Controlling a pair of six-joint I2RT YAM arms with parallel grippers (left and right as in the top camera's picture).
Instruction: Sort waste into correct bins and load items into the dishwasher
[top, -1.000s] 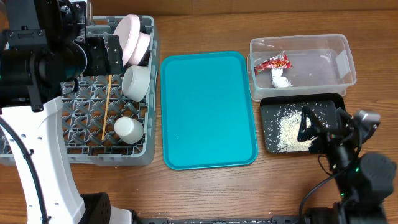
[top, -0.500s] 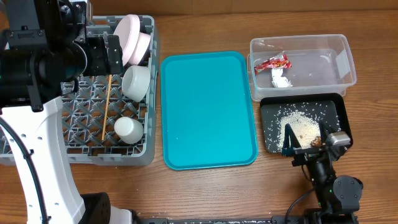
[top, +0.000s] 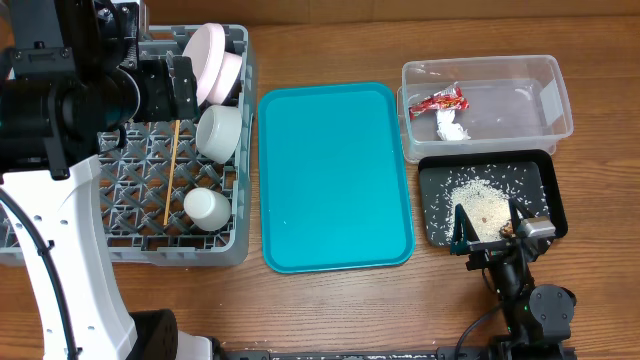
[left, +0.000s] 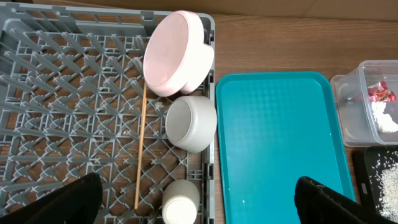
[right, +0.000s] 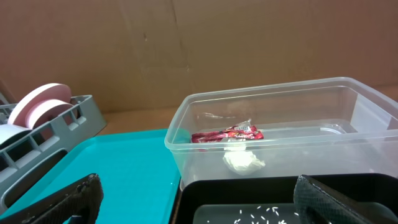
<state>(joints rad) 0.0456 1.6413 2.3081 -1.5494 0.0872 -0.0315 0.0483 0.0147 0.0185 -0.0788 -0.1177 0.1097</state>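
Note:
The grey dish rack holds pink plates, a white bowl, a white cup and a wooden chopstick; these also show in the left wrist view. The clear tub holds the red wrapper and the white paper wad. The black tray holds rice and dark crumbs. My right gripper is open and empty at the tray's near edge. My left gripper is open and empty, high above the rack.
A large teal tray lies between the rack and the bins, bare. The left arm's white column stands at the left front. A cardboard wall backs the table.
My right arm has come down lower over the near part of the black tray, open. The left arm has not moved.

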